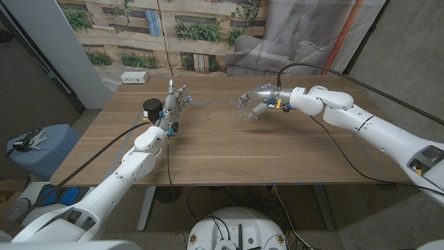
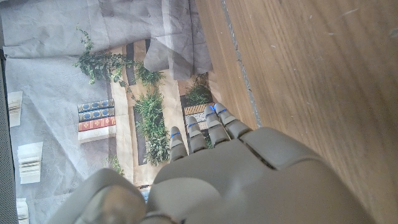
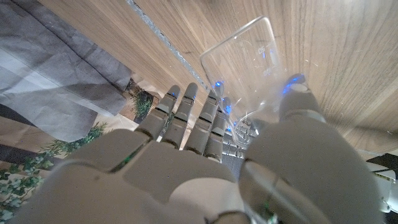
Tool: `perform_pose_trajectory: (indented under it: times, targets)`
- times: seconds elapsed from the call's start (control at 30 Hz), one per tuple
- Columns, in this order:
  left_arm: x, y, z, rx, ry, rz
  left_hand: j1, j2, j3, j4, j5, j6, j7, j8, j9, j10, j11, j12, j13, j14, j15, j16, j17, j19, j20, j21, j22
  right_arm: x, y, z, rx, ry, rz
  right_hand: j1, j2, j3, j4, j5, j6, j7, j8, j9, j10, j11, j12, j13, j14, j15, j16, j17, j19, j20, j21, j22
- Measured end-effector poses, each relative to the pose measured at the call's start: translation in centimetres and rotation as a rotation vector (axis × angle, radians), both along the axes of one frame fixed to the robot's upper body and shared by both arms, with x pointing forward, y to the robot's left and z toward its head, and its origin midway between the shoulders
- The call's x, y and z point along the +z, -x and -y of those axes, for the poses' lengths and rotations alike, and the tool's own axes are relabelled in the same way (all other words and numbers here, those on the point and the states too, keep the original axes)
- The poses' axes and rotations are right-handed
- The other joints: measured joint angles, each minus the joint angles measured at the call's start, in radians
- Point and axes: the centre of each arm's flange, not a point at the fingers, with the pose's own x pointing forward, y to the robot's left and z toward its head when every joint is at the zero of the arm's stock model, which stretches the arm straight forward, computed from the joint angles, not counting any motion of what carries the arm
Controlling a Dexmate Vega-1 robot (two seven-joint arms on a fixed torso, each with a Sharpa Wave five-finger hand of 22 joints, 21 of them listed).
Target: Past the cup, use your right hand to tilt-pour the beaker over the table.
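A clear glass beaker is gripped by my right hand, thumb on one side and the other fingers on the other. In the head view my right hand holds the beaker tilted just above the far middle of the wooden table; I see nothing coming out of it. A dark cup stands at the far left. My left hand stands beside it with fingers straight and apart, holding nothing. The left wrist view shows that hand over the wood.
A white box sits at the table's far left corner. A blue seat with clutter stands off the table's left side. A printed backdrop and grey cloth hang behind the far edge. Black cables trail along both arms.
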Motion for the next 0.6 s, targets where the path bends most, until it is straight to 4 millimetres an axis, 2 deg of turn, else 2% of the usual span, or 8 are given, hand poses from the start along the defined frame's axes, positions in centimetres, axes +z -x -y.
perform_pose_trajectory:
  times: [0.6]
  targets:
    - [-0.01,0.0,0.02,0.0,0.0,0.0,0.0,0.0,-0.004,-0.004,0.0,0.0,0.0,0.0,0.0,0.0,0.0,0.0,0.0,0.0,0.0,0.0,0.0,0.0,0.0,0.0,0.0,0.22,0.08,-0.83,-0.064,0.129,0.071,0.01,-0.01,-0.001,-0.001,0.0,0.0,0.0,0.002,0.0,0.005,0.005,-0.001,0.008,0.011,0.0,0.008,-0.002,0.0,0.0,0.0,0.0]
